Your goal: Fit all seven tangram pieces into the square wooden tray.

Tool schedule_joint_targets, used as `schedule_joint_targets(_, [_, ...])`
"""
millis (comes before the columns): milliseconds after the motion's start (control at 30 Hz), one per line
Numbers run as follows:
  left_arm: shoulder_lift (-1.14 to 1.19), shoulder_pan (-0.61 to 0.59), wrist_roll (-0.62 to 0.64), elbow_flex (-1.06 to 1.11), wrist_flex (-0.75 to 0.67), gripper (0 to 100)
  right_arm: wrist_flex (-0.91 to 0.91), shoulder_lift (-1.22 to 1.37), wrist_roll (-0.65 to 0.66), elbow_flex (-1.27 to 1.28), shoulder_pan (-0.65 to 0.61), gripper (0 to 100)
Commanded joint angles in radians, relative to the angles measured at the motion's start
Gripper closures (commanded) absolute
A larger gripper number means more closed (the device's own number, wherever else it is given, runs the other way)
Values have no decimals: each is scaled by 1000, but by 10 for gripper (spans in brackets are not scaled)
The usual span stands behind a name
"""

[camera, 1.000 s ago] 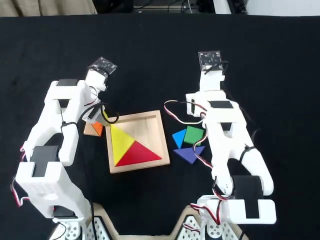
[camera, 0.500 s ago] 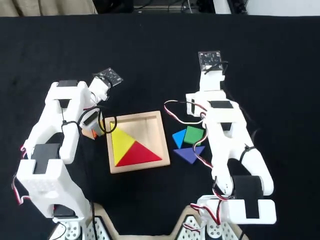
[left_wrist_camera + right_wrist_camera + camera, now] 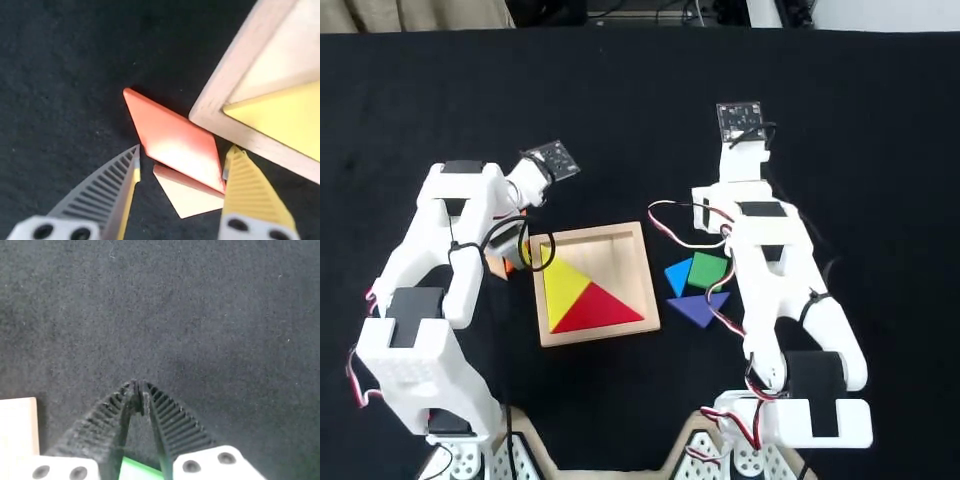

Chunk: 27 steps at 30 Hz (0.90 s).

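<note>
The left end effector (image 3: 182,167) hangs wide open astride the orange parallelogram (image 3: 172,140), gripping nothing. That piece lies on the tabletop (image 3: 60,75) just beside a corner of the wooden tray (image 3: 232,65). The right end effector (image 3: 137,395) is pinched closed, empty.

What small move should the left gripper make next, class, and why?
Probably lower slightly and close on the orange piece. The left gripper stands open astride it, and it lies on the cloth just outside the tray corner, partly over a paler piece, so it likely needs lifting before going in.
</note>
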Motion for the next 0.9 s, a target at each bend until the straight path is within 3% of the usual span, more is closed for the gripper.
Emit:
schedule_joint_targets(0, [-6, 16, -48, -12, -5, 733, -21, -28, 0, -10, 12, 985])
schedule_joint_targets(167, [-14, 12, -49, -22, 41, 742, -21, -28, 0, -10, 12, 985])
schedule_joint_targets(367, [-25, 10, -46, -62, 124, 891, -21, -28, 0, -10, 12, 985])
schedule_joint_targets(533, [-28, 18, -38, -128, 227, 891, -21, -28, 0, -10, 12, 985])
schedule_joint_targets(867, [-28, 24, 164, -214, 261, 877, -21, -28, 0, -10, 12, 985])
